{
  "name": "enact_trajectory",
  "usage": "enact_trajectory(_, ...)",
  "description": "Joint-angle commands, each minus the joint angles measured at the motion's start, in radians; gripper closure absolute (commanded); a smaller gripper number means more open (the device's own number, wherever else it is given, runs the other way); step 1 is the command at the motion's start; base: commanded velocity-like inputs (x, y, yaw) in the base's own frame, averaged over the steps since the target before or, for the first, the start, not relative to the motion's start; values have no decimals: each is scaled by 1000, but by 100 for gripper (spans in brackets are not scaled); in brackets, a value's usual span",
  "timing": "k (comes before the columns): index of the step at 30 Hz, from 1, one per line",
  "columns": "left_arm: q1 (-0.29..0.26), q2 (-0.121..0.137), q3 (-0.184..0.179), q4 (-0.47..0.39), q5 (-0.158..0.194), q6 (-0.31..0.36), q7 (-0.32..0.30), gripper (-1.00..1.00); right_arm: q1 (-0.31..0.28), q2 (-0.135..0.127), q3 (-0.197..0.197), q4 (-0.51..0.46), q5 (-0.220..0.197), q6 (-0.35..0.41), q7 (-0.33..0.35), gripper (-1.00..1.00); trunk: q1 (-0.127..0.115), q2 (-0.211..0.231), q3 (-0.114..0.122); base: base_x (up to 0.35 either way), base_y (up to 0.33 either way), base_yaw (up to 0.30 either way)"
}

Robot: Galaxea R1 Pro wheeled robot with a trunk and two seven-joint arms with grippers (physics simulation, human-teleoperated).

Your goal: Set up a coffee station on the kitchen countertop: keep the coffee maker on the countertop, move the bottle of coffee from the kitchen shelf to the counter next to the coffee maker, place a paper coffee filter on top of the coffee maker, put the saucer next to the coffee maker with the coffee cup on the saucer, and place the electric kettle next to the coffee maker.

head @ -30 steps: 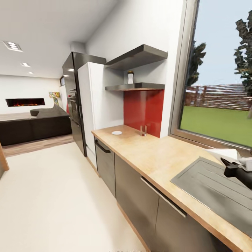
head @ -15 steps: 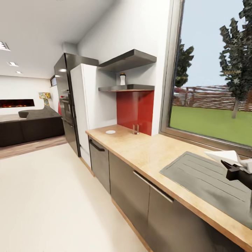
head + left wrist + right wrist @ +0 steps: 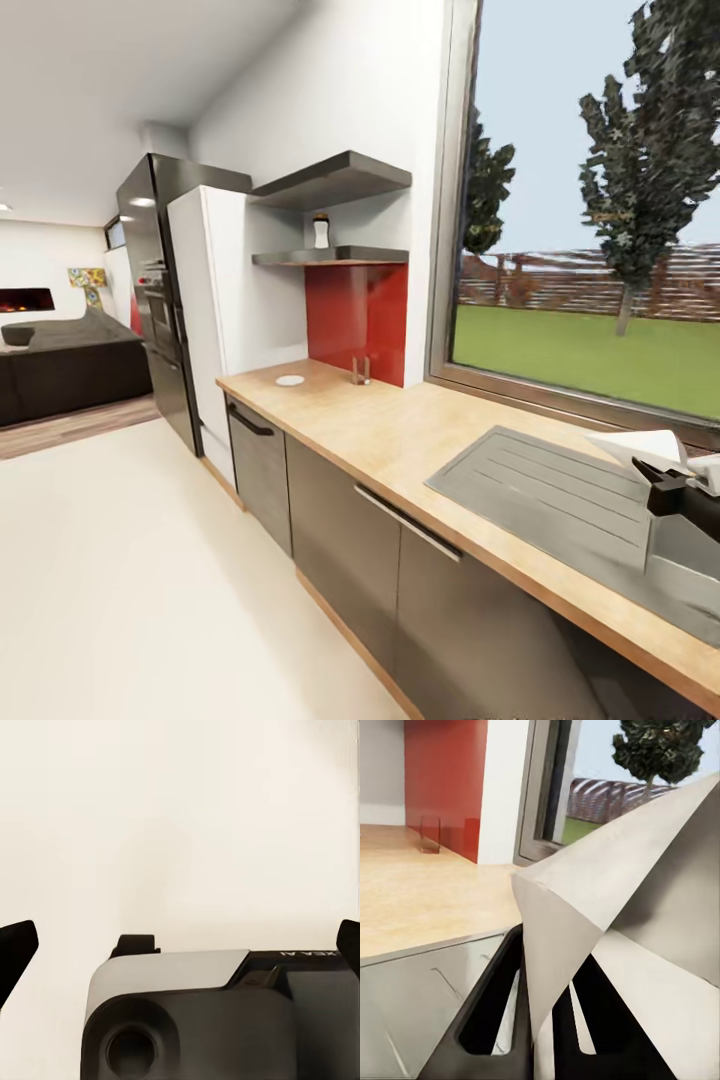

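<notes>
Right hand (image 3: 672,482) cut off at frame edge, gripping paper coffee filter (image 3: 615,907), left hand (image 3: 180,945) spread open

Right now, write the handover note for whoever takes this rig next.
Right gripper: shut on the paper coffee filter, held over the sink set in the kitchen countertop.
Left gripper: open, holding nothing, over pale floor.
Bottle of coffee: on the kitchen shelf, not moved yet.
Saucer: on the countertop's far end, no cup on it.
Done: filter picked up.
Left: place the filter on the coffee maker, bring the bottle down, set the cup on the saucer, place the kettle. Find the coffee maker, cup and kettle first.
</notes>
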Motion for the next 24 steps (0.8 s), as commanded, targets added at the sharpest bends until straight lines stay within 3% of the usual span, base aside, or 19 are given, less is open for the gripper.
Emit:
enact_trajectory(1, 1, 0, 1, -2, 0, -1, 0, -100, -1, 0, -1, -1, 1, 10, 4, 100, 0, -1, 0, -1, 0, -216)
enact_trajectory(24, 1, 0, 1, -2, 0, -1, 0, -100, -1, 0, -1, -1, 1, 10, 4, 100, 0, -1, 22, 0, 0, -215)
